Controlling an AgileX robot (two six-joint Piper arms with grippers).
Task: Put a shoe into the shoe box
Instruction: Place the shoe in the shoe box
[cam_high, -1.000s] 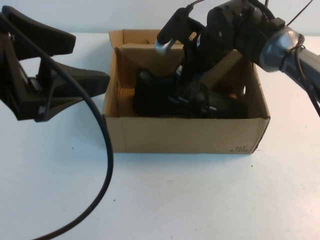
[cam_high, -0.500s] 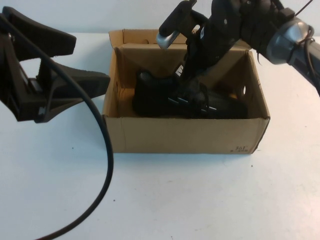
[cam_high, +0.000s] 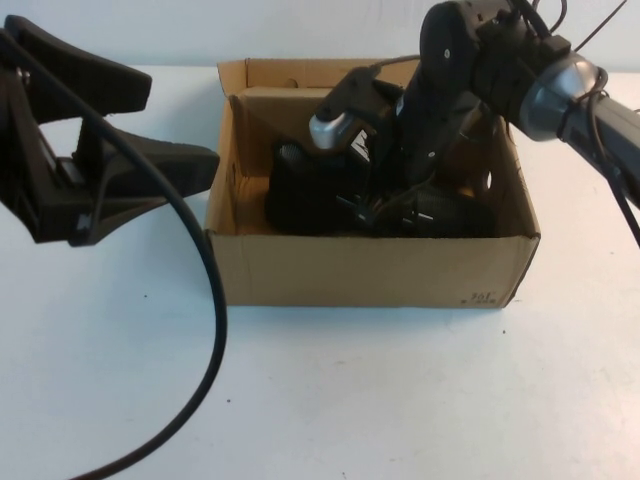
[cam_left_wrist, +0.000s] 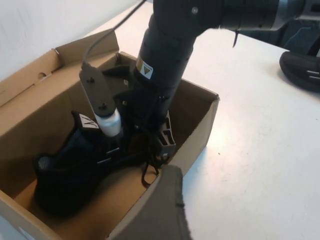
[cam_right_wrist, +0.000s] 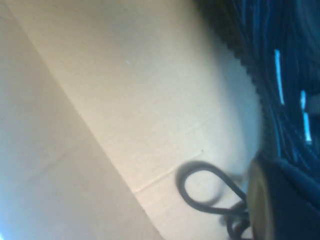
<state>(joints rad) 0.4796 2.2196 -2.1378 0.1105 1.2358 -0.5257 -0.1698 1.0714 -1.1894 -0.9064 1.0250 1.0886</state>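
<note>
White table (cam_high: 330, 400): bare tabletop runs across the whole near side of the scene, in front of the box; more open room lies to the left of the box under the left arm, and a narrower strip to its right.
Left gripper (cam_high: 175, 120): hangs above the table just left of the shoe box, its two black fingers spread wide and holding nothing; the lower fingertip (cam_high: 205, 160) sits close to the box's left wall, apart from it.
Cable (cam_high: 205, 300): a black cable loops down from the left arm over the table, in front of the box's left corner.
Shoe box (cam_high: 370, 270): brown cardboard, open at the top, lid flap folded back on the far side; small dark print at the near right corner.
Shoe (cam_high: 305, 195): the black mesh sneaker lies inside the box on its floor, set back from the near wall; a loose lace loop (cam_right_wrist: 200, 187) rests on the cardboard floor.
Right gripper (cam_left_wrist: 165, 142): reaches down into the box from the right, low over the shoe's laces, jaws closed together; whether it pinches a lace I cannot tell.
</note>
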